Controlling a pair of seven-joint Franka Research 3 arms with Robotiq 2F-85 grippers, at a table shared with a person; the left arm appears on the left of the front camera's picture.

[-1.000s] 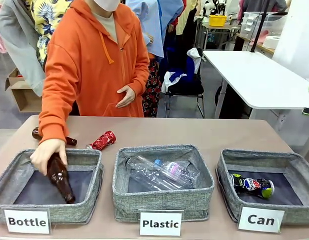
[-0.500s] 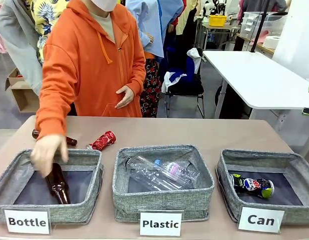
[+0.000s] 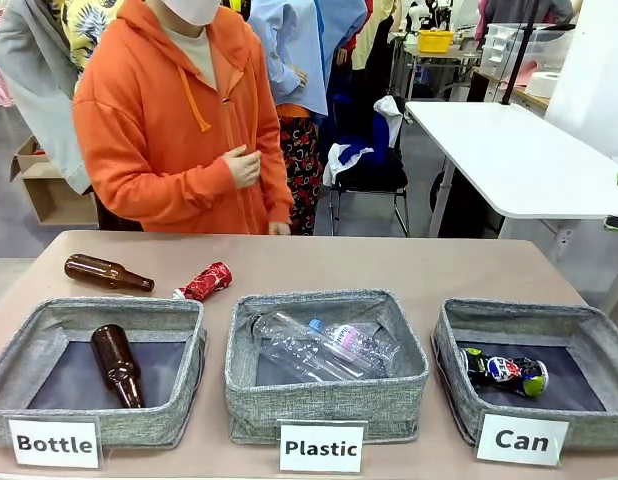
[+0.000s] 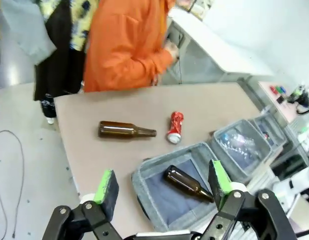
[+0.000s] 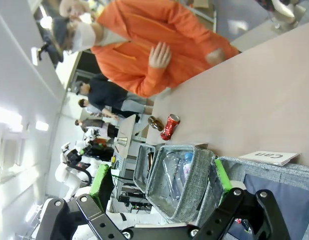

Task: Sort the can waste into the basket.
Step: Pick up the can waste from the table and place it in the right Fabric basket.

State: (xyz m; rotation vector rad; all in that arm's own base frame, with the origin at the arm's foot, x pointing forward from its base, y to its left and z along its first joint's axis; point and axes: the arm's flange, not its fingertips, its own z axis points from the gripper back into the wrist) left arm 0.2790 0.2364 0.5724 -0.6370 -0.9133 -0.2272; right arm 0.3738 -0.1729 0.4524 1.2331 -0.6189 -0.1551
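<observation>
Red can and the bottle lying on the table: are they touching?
Apart. The left wrist view shows bare table between the bottle and the red can; the front view agrees.

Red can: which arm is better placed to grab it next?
Likely left: the red can lies on the robot's left, ahead of the open left gripper; the open right gripper hangs by the Can basket.

Glossy metal red can, woven-cloth basket (matt)

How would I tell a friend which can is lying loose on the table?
Find the grey bin labelled Bottle. Behind its far right corner lies the red can, on the table. It is short, crushed and shiny red, unlike the long brown bottle beside it.
</observation>
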